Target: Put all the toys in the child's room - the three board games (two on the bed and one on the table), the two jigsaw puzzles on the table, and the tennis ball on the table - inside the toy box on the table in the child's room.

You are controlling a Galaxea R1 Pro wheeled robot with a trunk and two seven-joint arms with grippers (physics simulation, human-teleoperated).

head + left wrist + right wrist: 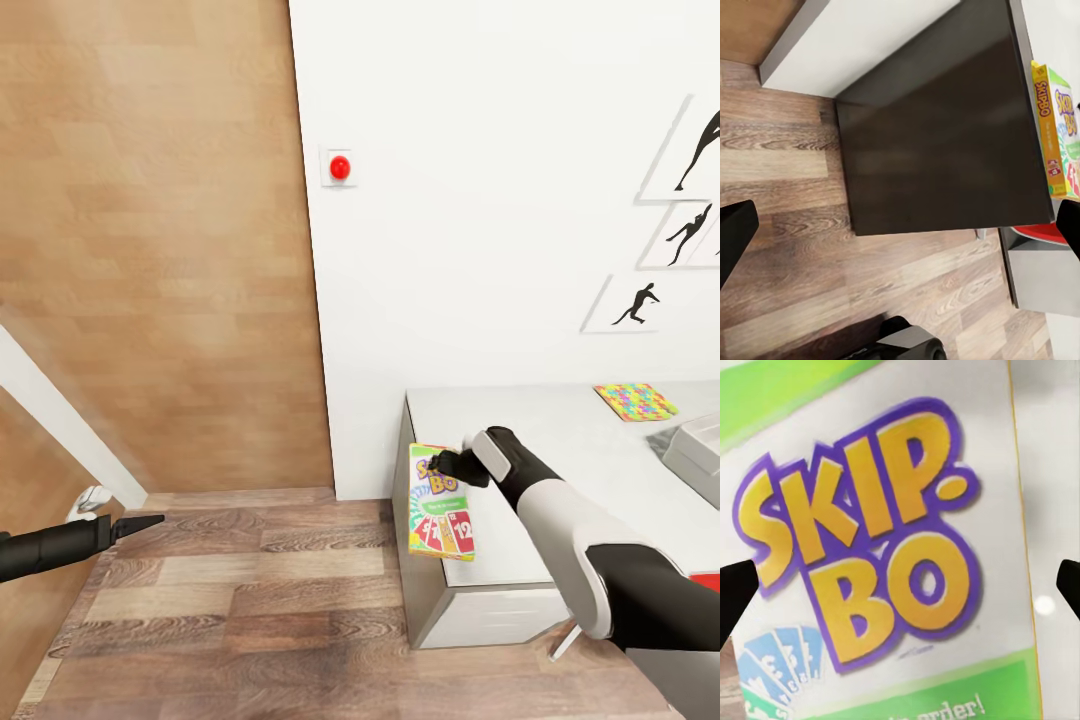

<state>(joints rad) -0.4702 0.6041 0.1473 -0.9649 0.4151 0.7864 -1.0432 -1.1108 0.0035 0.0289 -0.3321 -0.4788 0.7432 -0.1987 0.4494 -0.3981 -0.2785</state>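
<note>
R gripper [452, 467] sits at the Skip-Bo box [440, 502], fingers spread wide either side of its printed face; contact can't tell. Box overhangs table's [560, 440] left edge. Puzzle board [635, 401] lies far right. L gripper [150, 521] low left over floor [250, 600], fingers set apart.

The right arm is bent forward, its gripper [455, 467] seen with fingers spread wide apart; the left gripper [145, 523] is held low, pointing right, fingers parted.

Light grey table [560, 430] top carries a jigsaw puzzle [635, 401] near the wall and toy box [695, 447] beside it.
</note>
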